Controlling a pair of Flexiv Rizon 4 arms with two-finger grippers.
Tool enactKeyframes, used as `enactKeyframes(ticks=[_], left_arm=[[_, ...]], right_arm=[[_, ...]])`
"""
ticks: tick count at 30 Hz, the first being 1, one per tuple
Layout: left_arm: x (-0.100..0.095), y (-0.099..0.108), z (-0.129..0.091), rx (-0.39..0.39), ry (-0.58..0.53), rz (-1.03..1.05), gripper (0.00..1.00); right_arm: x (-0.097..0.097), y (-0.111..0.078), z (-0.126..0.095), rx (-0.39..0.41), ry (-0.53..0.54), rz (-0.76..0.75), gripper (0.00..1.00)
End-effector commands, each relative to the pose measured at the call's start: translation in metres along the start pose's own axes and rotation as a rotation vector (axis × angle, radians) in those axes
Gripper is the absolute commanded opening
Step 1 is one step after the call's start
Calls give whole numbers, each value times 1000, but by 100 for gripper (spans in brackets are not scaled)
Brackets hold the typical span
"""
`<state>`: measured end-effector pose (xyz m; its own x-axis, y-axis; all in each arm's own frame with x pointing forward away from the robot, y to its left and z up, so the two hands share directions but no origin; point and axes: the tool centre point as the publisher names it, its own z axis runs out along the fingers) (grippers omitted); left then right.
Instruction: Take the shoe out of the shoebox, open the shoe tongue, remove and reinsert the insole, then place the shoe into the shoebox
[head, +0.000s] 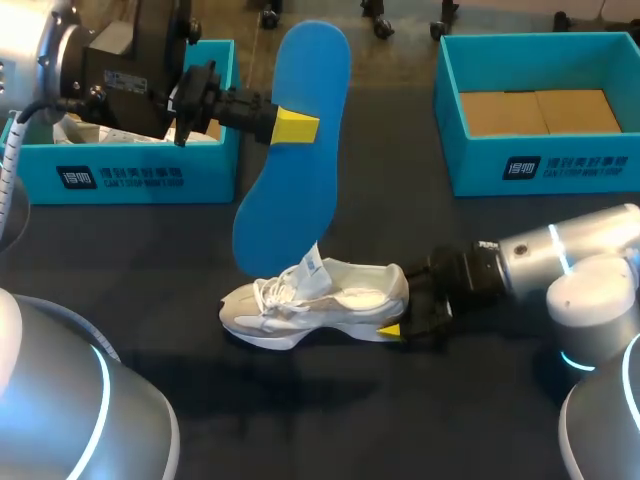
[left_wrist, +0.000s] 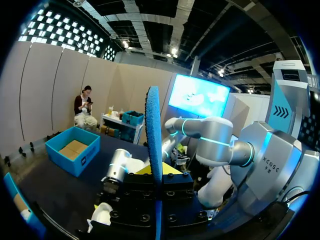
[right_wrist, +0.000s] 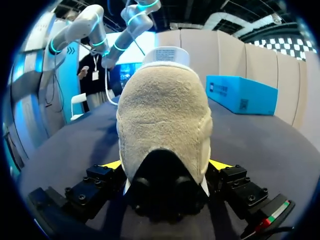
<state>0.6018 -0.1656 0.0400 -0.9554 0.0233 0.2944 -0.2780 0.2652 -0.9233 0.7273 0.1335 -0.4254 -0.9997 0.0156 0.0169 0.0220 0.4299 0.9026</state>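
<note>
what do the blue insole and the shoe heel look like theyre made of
The insole looks like matte blue foam; its edge is rough and pitted in the left wrist view. The shoe heel: beige fuzzy fabric, suede-like or fleecy, nap showing in the right wrist view; which is unclear.

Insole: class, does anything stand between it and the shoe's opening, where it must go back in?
Possibly the raised tongue: in the head view it stands between the insole's lower end and the shoe's opening. Nothing else visible does.
</note>
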Motion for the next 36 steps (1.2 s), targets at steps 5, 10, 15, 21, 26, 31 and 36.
enactKeyframes(ticks=[5,10,15,21,26,31,36], left_arm=[[-1,0,1,-1,1,0,0],[-1,0,1,-1,1,0,0],[-1,0,1,-1,1,0,0],[-1,0,1,-1,1,0,0],[-1,0,1,-1,1,0,0],[-1,0,1,-1,1,0,0],[-1,0,1,-1,1,0,0]], right_arm=[[3,22,-28,284,11,90,100],[1,33,-36,404,12,142,100],[2,46,-39,542,48,191,100],[3,61,-38,749,107,282,100],[3,66,-36,830,101,311,100],[6,68,-38,872,90,332,100],[6,71,-37,924,59,339,100]])
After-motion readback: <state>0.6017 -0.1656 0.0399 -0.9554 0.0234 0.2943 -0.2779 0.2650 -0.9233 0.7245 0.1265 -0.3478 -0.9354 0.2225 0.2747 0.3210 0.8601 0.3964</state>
